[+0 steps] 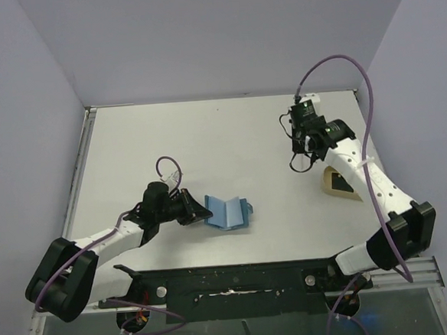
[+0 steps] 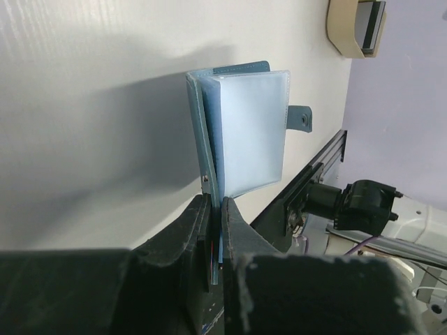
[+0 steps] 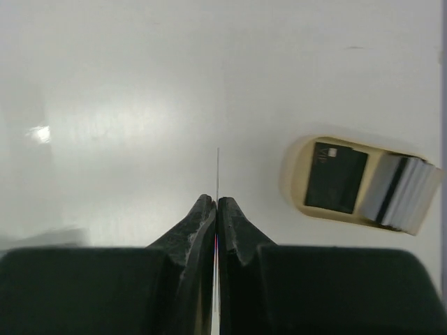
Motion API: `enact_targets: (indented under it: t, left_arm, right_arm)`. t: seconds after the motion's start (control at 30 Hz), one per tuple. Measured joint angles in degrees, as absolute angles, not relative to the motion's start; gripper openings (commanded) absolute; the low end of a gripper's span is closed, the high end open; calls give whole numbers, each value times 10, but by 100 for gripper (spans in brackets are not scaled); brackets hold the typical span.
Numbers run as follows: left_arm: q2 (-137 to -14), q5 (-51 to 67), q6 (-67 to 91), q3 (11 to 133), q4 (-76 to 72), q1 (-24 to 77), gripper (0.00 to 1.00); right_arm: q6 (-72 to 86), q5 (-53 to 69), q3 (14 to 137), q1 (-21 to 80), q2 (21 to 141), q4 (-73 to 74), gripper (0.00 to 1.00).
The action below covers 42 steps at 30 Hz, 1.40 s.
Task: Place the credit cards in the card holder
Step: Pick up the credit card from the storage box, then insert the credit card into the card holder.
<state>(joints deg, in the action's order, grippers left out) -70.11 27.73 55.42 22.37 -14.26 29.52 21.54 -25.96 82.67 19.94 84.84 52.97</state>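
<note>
The teal-blue card holder (image 1: 228, 212) lies open on the table, pale blue slots inside (image 2: 248, 132), its snap tab (image 2: 300, 118) at the right edge. My left gripper (image 1: 198, 212) is shut on the holder's left flap (image 2: 207, 150), which stands on edge. My right gripper (image 1: 303, 159) hangs above the table at the back right, shut on a thin credit card (image 3: 218, 174) seen edge-on between the fingertips. More cards (image 3: 399, 192) stand in a beige tray (image 1: 340, 184) just right of that gripper; a dark card (image 3: 335, 177) lies in it.
The table's raised rim (image 1: 85, 158) runs along the left and back. A black rail (image 1: 239, 277) with the arm bases lines the near edge. Purple cables loop over both arms.
</note>
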Motion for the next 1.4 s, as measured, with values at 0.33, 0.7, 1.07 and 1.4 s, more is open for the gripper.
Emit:
enact_targets:
  t: [0.33,0.7,1.07,1.4]
  left_arm:
    - [-746,262,584,201,-194,295,4]
    - [-746,216,578,201,-171,295,23]
    - [-707,171,562,202,-84,296,30]
    - [-671,126,542,203,-25,298,9]
  right_arm:
    - [289,-21,617,272,700,320,0]
    - [383,102,548,411,787,98,1]
    - [413,143,498,416,893,32,2]
    - [421,183,470,383,938,16,22]
